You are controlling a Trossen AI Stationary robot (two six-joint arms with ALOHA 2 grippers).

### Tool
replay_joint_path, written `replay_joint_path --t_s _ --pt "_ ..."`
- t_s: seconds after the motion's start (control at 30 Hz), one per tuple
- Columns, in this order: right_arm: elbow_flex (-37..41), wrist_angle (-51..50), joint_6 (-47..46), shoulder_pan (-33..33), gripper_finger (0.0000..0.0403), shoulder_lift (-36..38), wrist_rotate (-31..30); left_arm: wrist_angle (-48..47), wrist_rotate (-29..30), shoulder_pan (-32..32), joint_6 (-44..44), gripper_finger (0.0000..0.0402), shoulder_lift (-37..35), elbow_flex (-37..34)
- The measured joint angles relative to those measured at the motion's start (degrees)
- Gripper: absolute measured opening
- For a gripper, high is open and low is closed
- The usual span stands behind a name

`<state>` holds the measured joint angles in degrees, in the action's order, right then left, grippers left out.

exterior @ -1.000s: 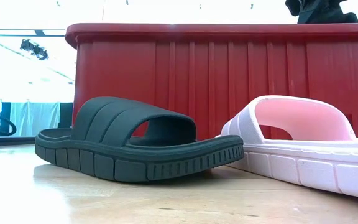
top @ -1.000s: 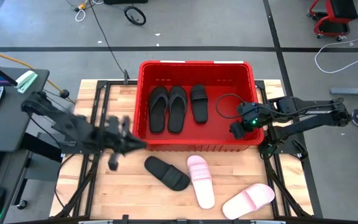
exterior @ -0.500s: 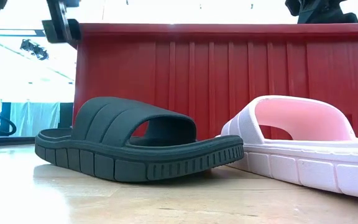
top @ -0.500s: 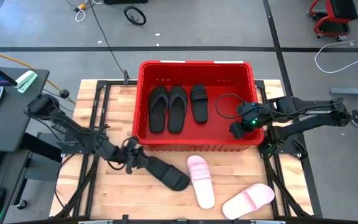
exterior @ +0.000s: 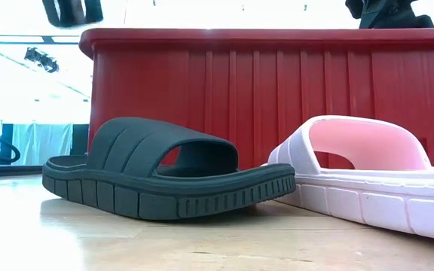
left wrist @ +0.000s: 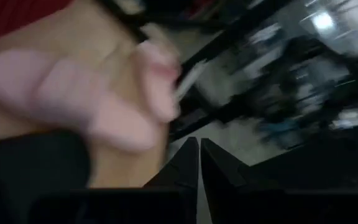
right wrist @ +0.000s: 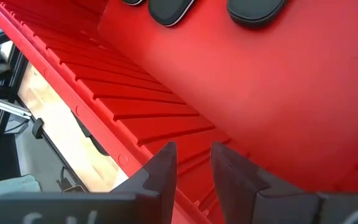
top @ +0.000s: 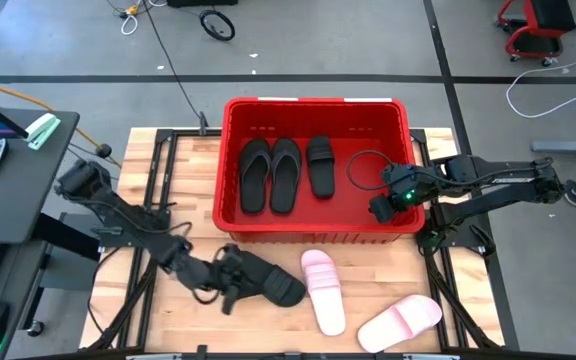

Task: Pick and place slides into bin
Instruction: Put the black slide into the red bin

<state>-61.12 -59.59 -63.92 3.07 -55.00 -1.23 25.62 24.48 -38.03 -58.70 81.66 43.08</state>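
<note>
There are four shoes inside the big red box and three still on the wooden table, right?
Not quite. The high view shows three inside the bright red plastic crate: two black thong flip-flops and one black wide-strap slide. Three on the wooden table is right: a black slide and two pale pink slides.

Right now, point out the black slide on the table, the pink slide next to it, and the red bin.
black slide (top: pixel 270 279), high view, on its strap.
pink slide (top: pixel 323 290), high view, on its strap.
red bin (top: pixel 313 236), high view, on the near rim.
</note>
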Motion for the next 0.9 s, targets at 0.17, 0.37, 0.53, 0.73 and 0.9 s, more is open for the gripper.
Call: replay_joint_path --t_s 0.17,0.37,0.53,0.73,0.9 --pt "0.0 0.06 0.0 0.0 0.0106 0.0 0.0 -0.03 0.05 1.79 -1.27 0.0031 5.36 1.6" --pt "0.0 0.05 -0.01 -0.02 0.0106 -0.01 0.0 -0.9 0.33 4.65 -5.28 0.0071 10.27 2.88" --pt "0.0 0.07 0.0 0.0 0.0106 -0.01 0.0 -1.73 -2.55 5.23 -8.15 0.0115 14.15 3.14" --pt "0.0 0.06 0.0 0.0 0.0106 0.0 0.0 -5.81 -3.4 5.73 -8.11 0.0149 15.29 3.12" --pt "0.0 0.07 0.0 0.0 0.0106 0.0 0.0 -6.18 -3.34 6.15 -9.9 0.0144 15.15 3.12"
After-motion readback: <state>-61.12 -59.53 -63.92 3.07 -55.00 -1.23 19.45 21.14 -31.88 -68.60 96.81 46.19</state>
